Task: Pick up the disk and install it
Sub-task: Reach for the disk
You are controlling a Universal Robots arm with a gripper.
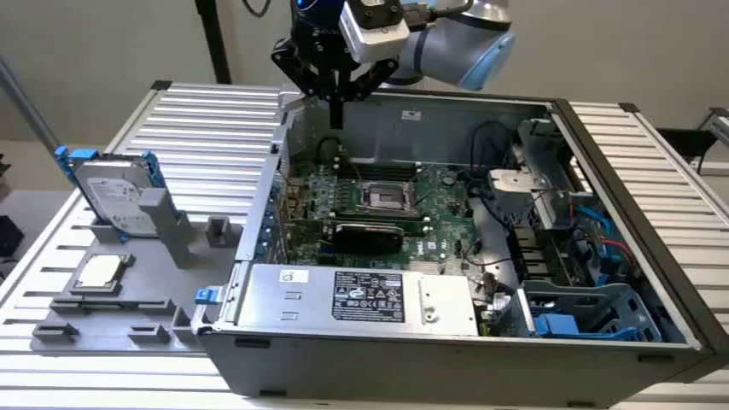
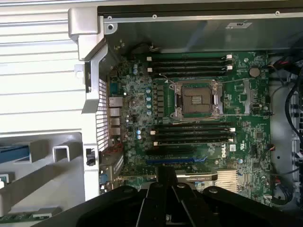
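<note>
**A:** Count check, anyone? I get one disk (image 1: 116,195), standing on edge in the grey fixture (image 1: 148,301) at the left of the exterior frame, with blue rails down its sides.

**B:** Same here. One gripper (image 1: 337,118) too, upper middle, above the far edge of the one open PC case (image 1: 456,367). It's well apart from the disk, fingers pinched together with nothing in them.

**A:** Also one small square chip (image 1: 101,272) lower left, and one silver box with a black label (image 1: 364,295) lower middle.

**B:** Yep, and one CPU socket (image 2: 196,100) on the motherboard (image 2: 246,142).
</note>
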